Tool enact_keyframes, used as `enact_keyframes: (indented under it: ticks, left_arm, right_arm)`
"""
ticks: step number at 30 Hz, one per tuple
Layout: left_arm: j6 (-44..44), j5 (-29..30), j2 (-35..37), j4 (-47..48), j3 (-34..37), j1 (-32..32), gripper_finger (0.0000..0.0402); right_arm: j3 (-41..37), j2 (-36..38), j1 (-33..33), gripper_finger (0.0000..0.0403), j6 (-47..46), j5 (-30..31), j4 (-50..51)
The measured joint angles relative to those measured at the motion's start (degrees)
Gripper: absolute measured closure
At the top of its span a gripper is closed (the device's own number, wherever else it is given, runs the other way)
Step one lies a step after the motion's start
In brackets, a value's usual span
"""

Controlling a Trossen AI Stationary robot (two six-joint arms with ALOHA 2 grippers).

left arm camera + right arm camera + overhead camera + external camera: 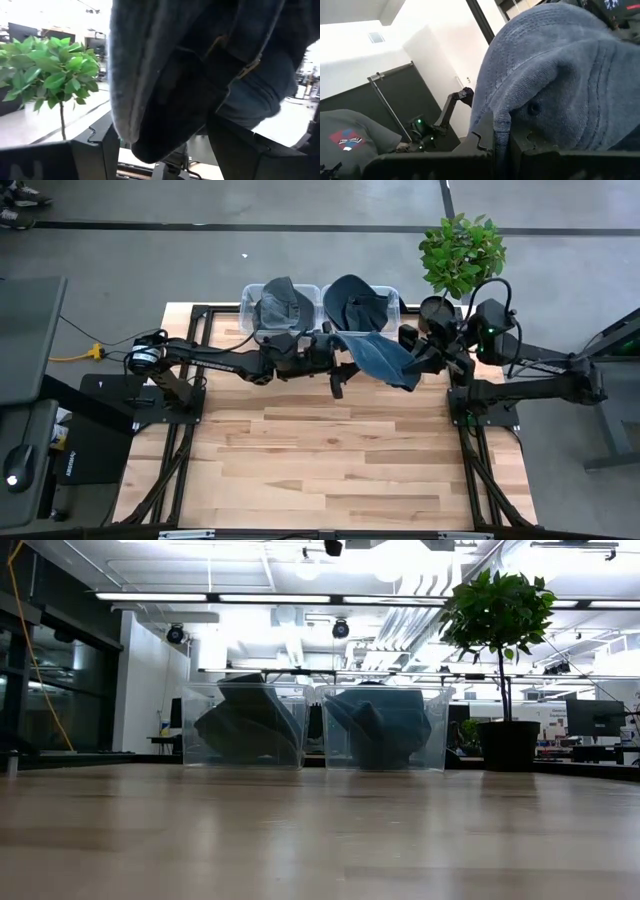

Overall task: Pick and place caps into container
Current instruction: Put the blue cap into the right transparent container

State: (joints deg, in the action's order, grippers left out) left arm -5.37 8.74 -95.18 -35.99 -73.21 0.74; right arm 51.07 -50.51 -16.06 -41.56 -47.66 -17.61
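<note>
Denim cap (380, 357) hangs gripped in the right claw, seemingly, beside the potted plant (461, 252).

A soft, matt grey-blue denim-like cloth cap (385, 358) with visible stitching. Two clear, glossy plastic bins (244, 726). A pale, smooth wooden plank tabletop (330, 460) with a slight sheen.

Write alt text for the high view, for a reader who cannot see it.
The right gripper holds one blue cap aloft, just in front of two clear bins that already hold caps. A potted plant stands right of the bins.
</note>
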Motion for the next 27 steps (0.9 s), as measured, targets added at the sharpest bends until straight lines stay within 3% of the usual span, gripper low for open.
enact_keyframes:
  ticks: [10, 27]
  left_arm:
    - [-5.0, -4.6, 0.0, -0.5, 0.0, 0.0, 0.0169]
    - [-5.4, -3.7, 0.1, -8.4, 0.0, 0.0, 0.0169]
  right_arm:
    - [0.0, 0.3, -6.7, 0.0399, -0.7, -6.5, -0.5]
    - [0.0, 0.3, -10.2, 0.04, -3.1, -12.7, -0.2]
